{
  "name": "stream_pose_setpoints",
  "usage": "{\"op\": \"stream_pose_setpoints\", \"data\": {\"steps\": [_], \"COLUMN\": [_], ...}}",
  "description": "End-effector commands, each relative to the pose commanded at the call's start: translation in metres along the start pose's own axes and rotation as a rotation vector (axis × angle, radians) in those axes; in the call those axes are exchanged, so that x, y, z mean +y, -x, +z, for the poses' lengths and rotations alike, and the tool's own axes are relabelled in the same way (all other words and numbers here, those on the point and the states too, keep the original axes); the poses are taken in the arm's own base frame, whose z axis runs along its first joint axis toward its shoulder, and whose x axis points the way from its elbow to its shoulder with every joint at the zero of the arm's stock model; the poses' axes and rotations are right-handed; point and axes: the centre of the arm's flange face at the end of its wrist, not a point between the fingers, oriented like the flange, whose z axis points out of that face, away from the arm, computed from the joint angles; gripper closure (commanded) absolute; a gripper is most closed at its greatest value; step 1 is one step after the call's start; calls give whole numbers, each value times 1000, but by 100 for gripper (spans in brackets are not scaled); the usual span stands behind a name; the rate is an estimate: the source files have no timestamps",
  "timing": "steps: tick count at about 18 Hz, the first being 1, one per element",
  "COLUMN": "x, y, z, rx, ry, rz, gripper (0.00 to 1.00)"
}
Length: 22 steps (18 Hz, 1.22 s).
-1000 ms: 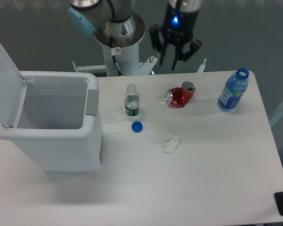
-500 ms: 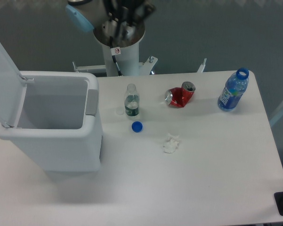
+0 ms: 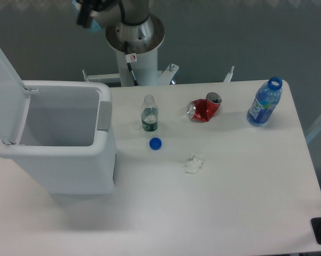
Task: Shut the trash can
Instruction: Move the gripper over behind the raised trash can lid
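One second back the gripper (image 3: 86, 12) hung above the far edge of the tabletop (image 3: 229, 192), over toward one o'clock above the crushed red can (image 3: 204, 108). Now it has swept across to eleven o'clock and sits at the very top of the view, mostly cut off by the frame edge. Only a dark sliver of it shows, so I cannot tell whether the fingers are apart or together. My read is that the arm is travelling toward the bin's side, lining up behind the raised lid, and that the closing push has not begun.

Nothing on the tabletop has shifted during that sweep. The trash can (image 3: 69, 160) stands at nine o'clock on the near-left part of the tabletop, upright, mouth facing up and open. Its lid (image 3: 4, 90) stands raised on the left edge, hinged there and leaning away slightly toward ten o'clock. The grey push latch (image 3: 103, 116) sits on the right rim, facing three o'clock. The bin's long axis runs roughly from nine to three o'clock, so the lid would swing rightward and down to meet the latch.

A small clear bottle (image 3: 149, 113) and a blue cap (image 3: 155, 143) stand just right of the bin, apart from it.
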Motion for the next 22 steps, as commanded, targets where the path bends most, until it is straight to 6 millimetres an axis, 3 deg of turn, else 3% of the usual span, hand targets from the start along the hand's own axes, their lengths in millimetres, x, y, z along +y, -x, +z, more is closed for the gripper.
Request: {"op": "stream_pose_setpoints", "data": {"steps": [2, 4, 8, 14, 19, 22], "x": [-9, -18, -38, -70, -86, -90], "y": [-7, -15, -21, -21, -34, -40], "z": [7, 15, 22, 44, 64, 67], "rx": [20, 44, 59, 107, 157, 167], "ry": [-33, -44, -68, -80, -71, -73], "rz": [43, 80, 136, 192, 229, 242], "gripper": [78, 87, 94, 96, 96, 96]}}
